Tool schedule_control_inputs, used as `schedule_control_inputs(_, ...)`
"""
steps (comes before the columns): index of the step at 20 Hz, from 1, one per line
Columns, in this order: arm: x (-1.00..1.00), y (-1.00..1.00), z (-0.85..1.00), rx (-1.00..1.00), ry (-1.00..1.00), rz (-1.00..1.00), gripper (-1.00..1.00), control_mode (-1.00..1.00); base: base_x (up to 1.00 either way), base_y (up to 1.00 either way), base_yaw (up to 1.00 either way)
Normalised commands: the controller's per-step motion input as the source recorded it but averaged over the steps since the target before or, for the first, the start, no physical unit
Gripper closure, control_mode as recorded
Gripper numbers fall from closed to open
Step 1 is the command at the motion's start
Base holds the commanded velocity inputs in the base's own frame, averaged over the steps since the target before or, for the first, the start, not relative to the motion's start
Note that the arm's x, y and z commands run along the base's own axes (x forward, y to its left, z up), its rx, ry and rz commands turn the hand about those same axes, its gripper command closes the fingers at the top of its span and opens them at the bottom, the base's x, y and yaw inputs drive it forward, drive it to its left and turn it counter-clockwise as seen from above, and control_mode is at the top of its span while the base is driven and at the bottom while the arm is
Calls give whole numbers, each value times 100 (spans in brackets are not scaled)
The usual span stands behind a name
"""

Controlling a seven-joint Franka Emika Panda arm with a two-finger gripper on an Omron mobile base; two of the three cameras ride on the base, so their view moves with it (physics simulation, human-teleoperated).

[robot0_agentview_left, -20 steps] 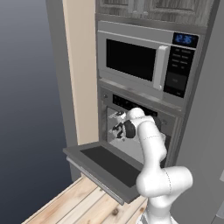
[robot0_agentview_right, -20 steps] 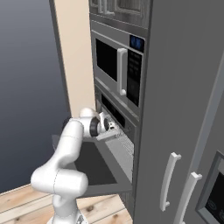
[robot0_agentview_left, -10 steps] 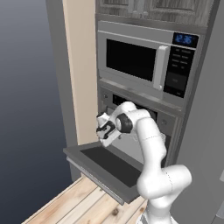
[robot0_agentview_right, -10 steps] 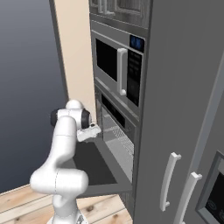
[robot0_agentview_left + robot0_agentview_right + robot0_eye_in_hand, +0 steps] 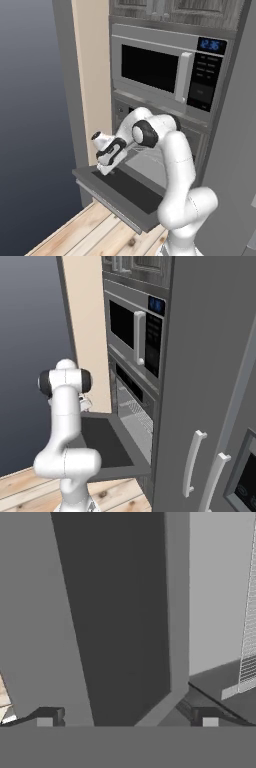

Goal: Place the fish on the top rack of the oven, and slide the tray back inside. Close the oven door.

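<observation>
The oven (image 5: 131, 114) stands with its oven door (image 5: 128, 190) dropped flat, dark glass window facing up. My gripper (image 5: 104, 169) hangs just above the door's left outer part, outside the cavity. In the hand view the gripper (image 5: 126, 718) is open, fingertips (image 5: 47, 717) wide apart with nothing between them, looking down on the door's dark window (image 5: 115, 612). The top rack (image 5: 248, 627) shows as a wire grid at the right edge, and inside the cavity as the rack (image 5: 133, 412). The fish is out of view.
A microwave (image 5: 155, 65) with a blue clock sits directly above the oven. A beige wall panel (image 5: 92, 75) stands to the left. Wooden floor (image 5: 85, 230) lies below the door. Tall grey cabinet doors with handles (image 5: 192, 463) stand to the right.
The arm has drawn back out of the oven cavity and swung left and down, so the gripper now hangs over the open door's outer left part. The door stays open.
</observation>
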Motion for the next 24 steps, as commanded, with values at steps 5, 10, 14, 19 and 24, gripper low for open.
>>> schedule_control_inputs(5,-100,55,59,1,-35,-1,-100,-100,0,0,0)
schedule_control_inputs(10,-100,48,80,4,-30,-4,-100,-100,0,0,0)
schedule_control_inputs(14,-100,48,82,4,-28,-7,-100,-100,0,0,0)
schedule_control_inputs(19,-87,64,57,2,-10,-5,-100,-100,0,0,0)
schedule_control_inputs(24,-20,70,-2,-3,16,1,-100,-100,0,0,0)
